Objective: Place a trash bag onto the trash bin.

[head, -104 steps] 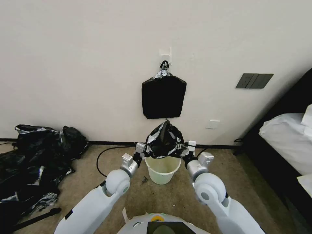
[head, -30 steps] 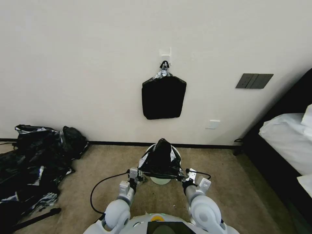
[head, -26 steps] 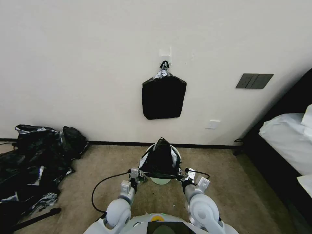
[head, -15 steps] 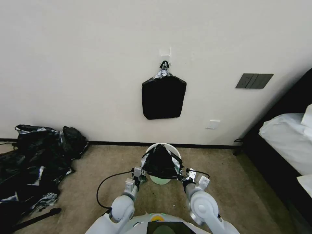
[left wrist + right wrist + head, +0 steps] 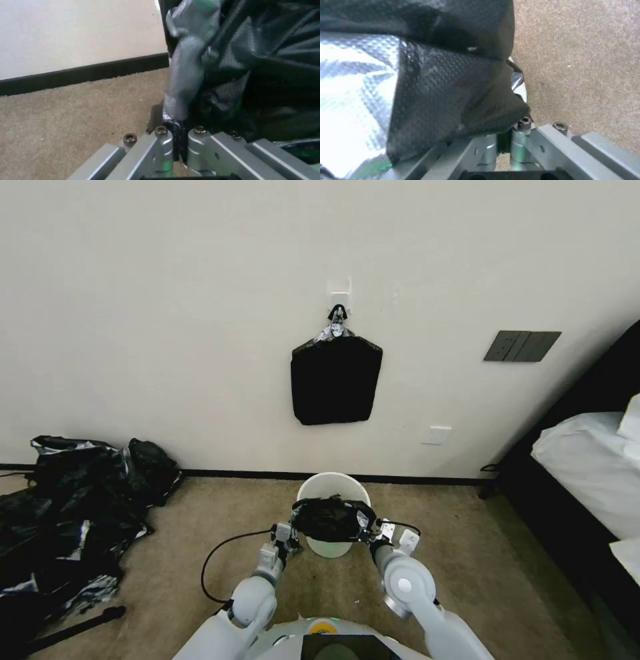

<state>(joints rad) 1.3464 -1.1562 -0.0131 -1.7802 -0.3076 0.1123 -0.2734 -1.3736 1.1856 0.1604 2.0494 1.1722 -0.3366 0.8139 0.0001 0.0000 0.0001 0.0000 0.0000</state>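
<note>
The cream-white trash bin (image 5: 332, 486) stands on the carpet by the wall. A glossy black trash bag (image 5: 330, 518) is stretched across its near side between my two grippers. My left gripper (image 5: 289, 532) is shut on the bag's left edge, my right gripper (image 5: 377, 531) on its right edge. In the left wrist view the bag (image 5: 253, 75) is pinched between the fingers (image 5: 162, 142) of the gripper (image 5: 180, 146). The right wrist view has the bag (image 5: 446, 75) draped over the shut gripper (image 5: 503, 142).
A flat black bundle (image 5: 335, 380) hangs from a wall hook above the bin. A heap of black plastic sheeting (image 5: 73, 507) lies at the left. A black cable (image 5: 220, 553) loops from my left gripper to my left arm. A bed (image 5: 593, 467) stands at the right.
Both grippers have drawn down and back towards me with the bag. The bag has dropped from a raised peak to lie low and flat across the bin, and the far rim now shows.
</note>
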